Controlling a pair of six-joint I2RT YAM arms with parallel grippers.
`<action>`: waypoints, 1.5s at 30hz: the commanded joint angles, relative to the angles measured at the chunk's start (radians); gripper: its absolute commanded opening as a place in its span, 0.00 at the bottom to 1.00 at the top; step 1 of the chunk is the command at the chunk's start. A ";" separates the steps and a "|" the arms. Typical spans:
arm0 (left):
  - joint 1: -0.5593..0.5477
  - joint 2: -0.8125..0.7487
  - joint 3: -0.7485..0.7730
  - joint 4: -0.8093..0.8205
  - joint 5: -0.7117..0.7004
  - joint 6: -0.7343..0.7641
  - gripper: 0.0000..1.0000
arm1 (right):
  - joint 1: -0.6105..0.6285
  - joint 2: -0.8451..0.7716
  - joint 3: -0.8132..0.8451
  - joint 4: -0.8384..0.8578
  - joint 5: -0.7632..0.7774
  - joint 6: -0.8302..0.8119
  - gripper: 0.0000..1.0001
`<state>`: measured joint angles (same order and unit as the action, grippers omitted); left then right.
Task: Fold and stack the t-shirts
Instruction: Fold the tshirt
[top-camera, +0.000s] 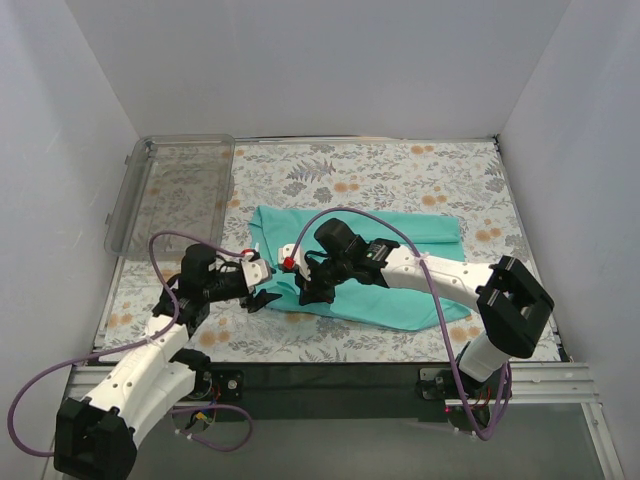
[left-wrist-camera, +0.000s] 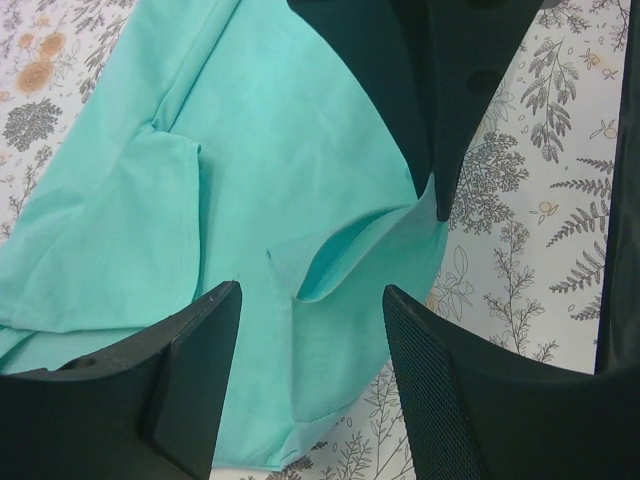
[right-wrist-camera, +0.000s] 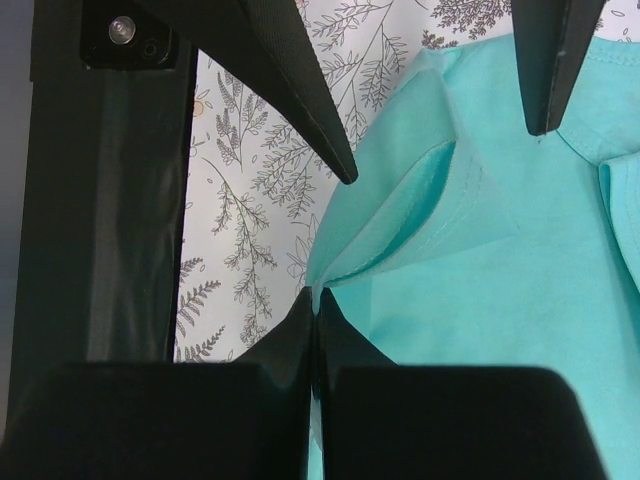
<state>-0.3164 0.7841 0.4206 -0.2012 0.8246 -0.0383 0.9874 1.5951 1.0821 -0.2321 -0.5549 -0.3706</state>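
Observation:
One teal-green t-shirt lies partly folded on the floral table. My right gripper is shut on a raised fold at the shirt's near-left edge; in the right wrist view its closed tips pinch the fabric. My left gripper is open and empty just left of it. In the left wrist view its jaws stand wide apart over the shirt's corner, facing the right gripper. The left fingers show at the top of the right wrist view.
A clear plastic bin stands at the table's far left. White walls close in the table on three sides. The black front rail runs along the near edge. The floral tablecloth shows beyond the shirt.

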 joint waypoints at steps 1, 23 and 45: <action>-0.001 0.023 0.009 0.026 0.027 0.028 0.54 | -0.004 -0.050 -0.008 0.028 -0.033 -0.011 0.01; -0.024 0.096 0.006 0.118 0.068 -0.009 0.31 | -0.006 -0.041 -0.010 0.027 -0.048 -0.010 0.01; -0.032 -0.170 0.021 -0.056 -0.056 0.000 0.00 | -0.318 -0.523 -0.246 -0.272 0.228 -0.485 0.98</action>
<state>-0.3428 0.6369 0.4126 -0.1886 0.7975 -0.0574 0.7147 1.1343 0.8948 -0.3439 -0.4366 -0.6746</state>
